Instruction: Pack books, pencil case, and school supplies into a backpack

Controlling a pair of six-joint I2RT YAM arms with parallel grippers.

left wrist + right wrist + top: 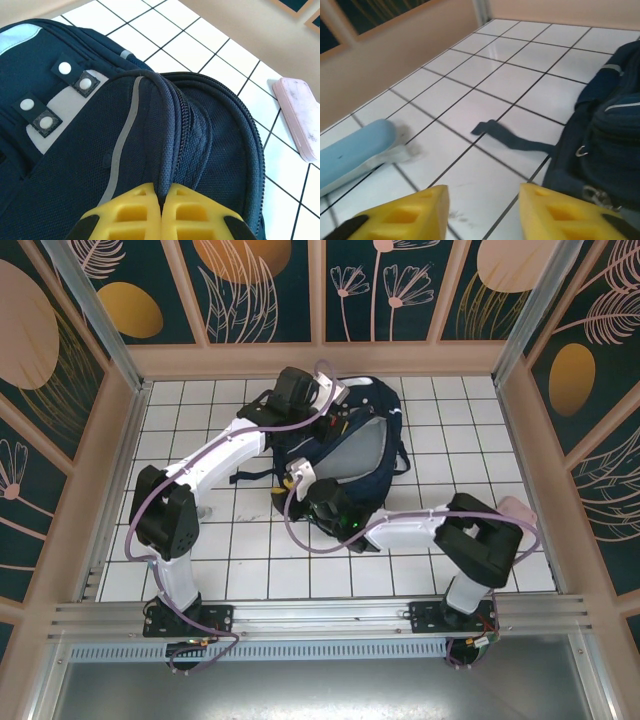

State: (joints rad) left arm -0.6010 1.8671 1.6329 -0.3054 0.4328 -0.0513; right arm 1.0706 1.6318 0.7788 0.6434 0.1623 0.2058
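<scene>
The dark navy backpack (375,415) lies at the middle of the tiled table, its mouth held open so the grey lining shows. My left gripper (161,192) is at the bag's far end, shut on a fold of its fabric rim beside the zipper (186,125). At the bag's near left side my right gripper (482,195) hangs open over bare tile, nothing between its fingers, with the backpack (605,145) just to its right. A pink pencil case (300,117) lies flat on the tiles right of the bag, and also right of my right arm (515,508). The books are out of view.
A loose black strap (520,140) trails from the bag across the tiles ahead of my right gripper. A light blue rounded object (352,155) lies to that gripper's left. Beige walls with dark panels (320,355) enclose the table.
</scene>
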